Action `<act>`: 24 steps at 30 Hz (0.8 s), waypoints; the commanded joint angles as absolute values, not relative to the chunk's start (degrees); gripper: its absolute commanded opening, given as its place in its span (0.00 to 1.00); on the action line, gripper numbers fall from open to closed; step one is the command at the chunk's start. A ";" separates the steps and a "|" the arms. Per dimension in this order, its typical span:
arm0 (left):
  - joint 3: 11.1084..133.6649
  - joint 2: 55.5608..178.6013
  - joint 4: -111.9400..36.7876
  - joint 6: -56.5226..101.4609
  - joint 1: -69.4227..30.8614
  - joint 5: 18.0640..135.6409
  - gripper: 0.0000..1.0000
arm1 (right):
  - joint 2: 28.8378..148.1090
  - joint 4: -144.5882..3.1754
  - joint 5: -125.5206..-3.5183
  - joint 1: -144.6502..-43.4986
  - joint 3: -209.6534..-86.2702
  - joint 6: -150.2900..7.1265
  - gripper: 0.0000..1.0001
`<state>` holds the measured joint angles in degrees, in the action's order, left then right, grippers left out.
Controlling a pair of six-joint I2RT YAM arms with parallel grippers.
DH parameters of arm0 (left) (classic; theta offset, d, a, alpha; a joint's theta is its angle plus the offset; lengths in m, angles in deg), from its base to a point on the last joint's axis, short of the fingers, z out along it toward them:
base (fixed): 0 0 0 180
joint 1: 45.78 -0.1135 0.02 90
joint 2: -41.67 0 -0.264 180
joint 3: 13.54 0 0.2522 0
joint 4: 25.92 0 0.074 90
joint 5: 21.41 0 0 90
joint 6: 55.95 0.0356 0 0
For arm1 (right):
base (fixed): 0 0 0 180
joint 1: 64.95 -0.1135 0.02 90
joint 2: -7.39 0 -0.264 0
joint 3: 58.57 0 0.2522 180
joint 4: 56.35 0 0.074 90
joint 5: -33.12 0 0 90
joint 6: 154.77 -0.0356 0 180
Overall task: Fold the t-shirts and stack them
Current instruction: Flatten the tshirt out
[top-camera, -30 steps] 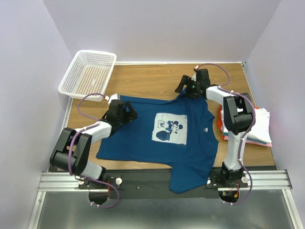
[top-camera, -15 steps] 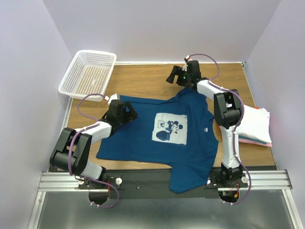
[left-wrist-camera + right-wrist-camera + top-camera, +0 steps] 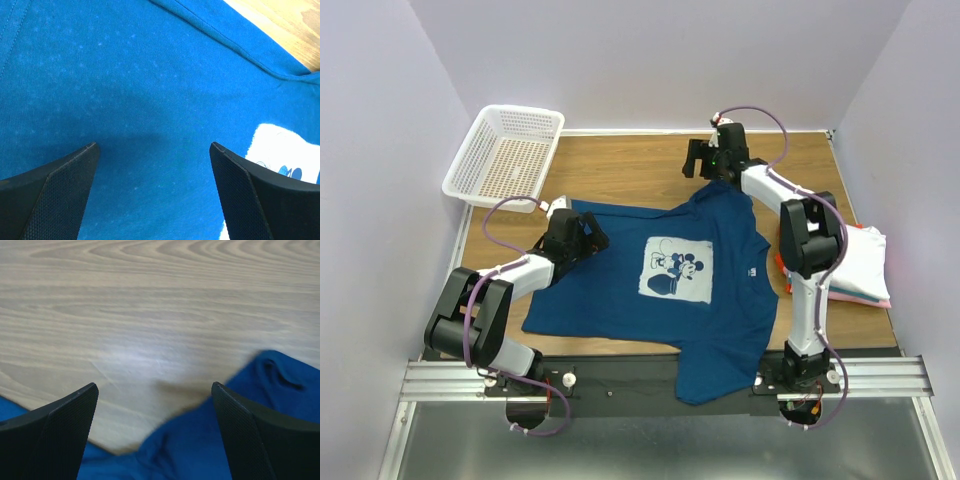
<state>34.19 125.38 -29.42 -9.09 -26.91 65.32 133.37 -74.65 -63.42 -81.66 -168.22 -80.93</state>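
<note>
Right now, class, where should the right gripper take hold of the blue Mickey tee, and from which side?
Take the rumpled far edge of the blue tee, coming down from the bare table side. It lies just before the open right gripper, loose and lifted, so a finger could probably slip under; the flat middle offers no edge.

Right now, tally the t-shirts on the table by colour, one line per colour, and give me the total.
Teal-blue tee, spread flat: 1
White tee, top of the folded stack: 1
Pink tee, under the white one: 1
Orange-red tee, only a sliver showing by the right arm: 1
Total: 4
</note>
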 commanded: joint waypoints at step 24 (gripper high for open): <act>35.90 127.28 -30.80 -8.31 -26.62 66.39 0.98 | 133.43 -86.72 -53.80 -79.71 -166.81 -70.22 0.59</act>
<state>35.13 126.38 -29.48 -8.82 -26.88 65.63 132.01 -85.38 -52.28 -79.71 -164.27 -70.29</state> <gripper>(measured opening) 0.983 0.650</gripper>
